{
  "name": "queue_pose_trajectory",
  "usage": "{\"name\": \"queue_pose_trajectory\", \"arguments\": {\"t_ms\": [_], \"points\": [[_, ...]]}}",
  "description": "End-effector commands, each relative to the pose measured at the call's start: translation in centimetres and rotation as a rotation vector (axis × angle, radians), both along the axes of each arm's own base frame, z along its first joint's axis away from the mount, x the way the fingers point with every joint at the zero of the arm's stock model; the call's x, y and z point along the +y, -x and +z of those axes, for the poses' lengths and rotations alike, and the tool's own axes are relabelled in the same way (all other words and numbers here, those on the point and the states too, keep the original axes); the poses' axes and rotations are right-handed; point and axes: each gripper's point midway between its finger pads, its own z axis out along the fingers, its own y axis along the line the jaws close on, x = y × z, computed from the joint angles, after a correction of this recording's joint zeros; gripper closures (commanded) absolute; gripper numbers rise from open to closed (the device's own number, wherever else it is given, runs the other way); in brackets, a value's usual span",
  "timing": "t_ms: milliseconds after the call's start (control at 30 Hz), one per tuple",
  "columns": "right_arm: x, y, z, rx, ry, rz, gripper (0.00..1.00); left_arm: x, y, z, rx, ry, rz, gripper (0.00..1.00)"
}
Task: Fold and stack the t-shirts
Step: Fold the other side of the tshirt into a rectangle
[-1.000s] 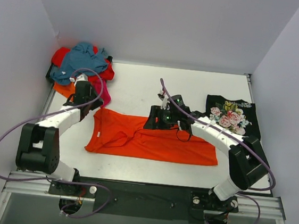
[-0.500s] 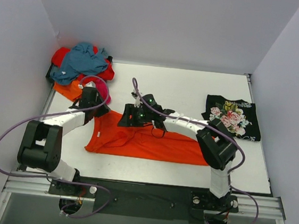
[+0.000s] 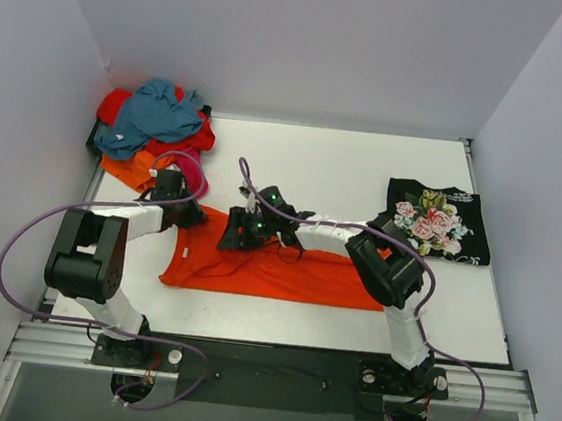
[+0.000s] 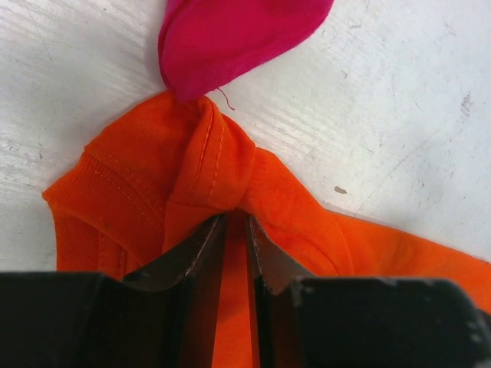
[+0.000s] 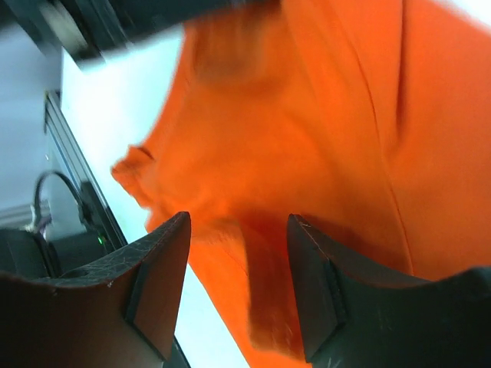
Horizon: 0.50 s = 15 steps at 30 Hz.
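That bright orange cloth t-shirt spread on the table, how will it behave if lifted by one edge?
Probably floppy: the bright orange cloth t-shirt bunches into folds by the left gripper's still-open jaws. Lifted by one edge, it would likely hang and drape. Pushed, it would probably wrinkle, as its creases suggest.

I log, on my feeds: left arm point(image 3: 127, 218) and right arm point(image 3: 334, 234), white links, boxy black joints. Purple cables point(image 3: 1, 267), one looped per arm. Green lights point(image 3: 259, 224) on right wrist. Left gripper point(image 4: 234, 220), right gripper point(image 5: 238, 222): matte black jaws. Black base plate point(image 3: 264, 370), silver screws point(image 3: 175, 357).
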Motion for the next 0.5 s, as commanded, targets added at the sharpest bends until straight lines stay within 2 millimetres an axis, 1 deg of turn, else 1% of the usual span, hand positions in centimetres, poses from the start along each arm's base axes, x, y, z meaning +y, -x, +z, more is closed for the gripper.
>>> {"name": "queue_pose_trajectory", "arguments": {"t_ms": [0, 33, 100, 133, 167, 200, 233, 267, 400, 433, 467], "points": [[-1.7, 4.4, 1.0, 0.043, -0.042, 0.113, 0.52, -0.1, -1.3, 0.4, -0.025, 0.015, 0.0, 0.72], [-2.7, 5.5, 1.0, 0.048, -0.036, 0.125, 0.52, 0.0, -1.3, 0.0, -0.017, 0.01, 0.001, 0.72], [-3.9, 6.9, 1.3, 0.039, -0.022, 0.149, 0.52, 0.2, -1.4, -0.2, -0.013, 0.005, 0.004, 0.72], [-4.5, 7.5, 1.1, 0.04, -0.003, 0.165, 0.52, 0.3, -1.5, -0.1, -0.017, 0.002, 0.006, 0.72], [-5.3, 7.9, 1.6, 0.025, 0.003, 0.176, 0.52, 0.3, -1.5, -0.2, -0.014, 0.001, 0.007, 0.72], [-5.6, 8.1, 2.6, 0.002, -0.003, 0.177, 0.52, 0.4, -1.6, -0.1, -0.017, -0.001, 0.008, 0.72], [-6.4, 8.4, 2.2, 0.0, 0.024, 0.18, 0.52, 0.5, -1.6, 0.1, -0.023, -0.007, 0.01, 0.72], [-6.8, 8.5, 2.8, -0.022, 0.028, 0.173, 0.52, 0.6, -1.7, 0.3, -0.028, -0.01, 0.011, 0.72], [-8.4, 8.4, 3.1, -0.041, 0.07, 0.153, 0.53, 0.9, -2.0, 1.3, -0.056, -0.035, 0.017, 0.71], [-8.7, 8.2, 3.2, -0.037, 0.074, 0.139, 0.53, 1.1, -1.4, 1.6, -0.04, -0.049, 0.019, 0.71], [-9.1, 8.0, 3.3, -0.037, 0.076, 0.123, 0.54, 1.0, -1.2, 2.1, -0.049, -0.057, 0.015, 0.71]]}}
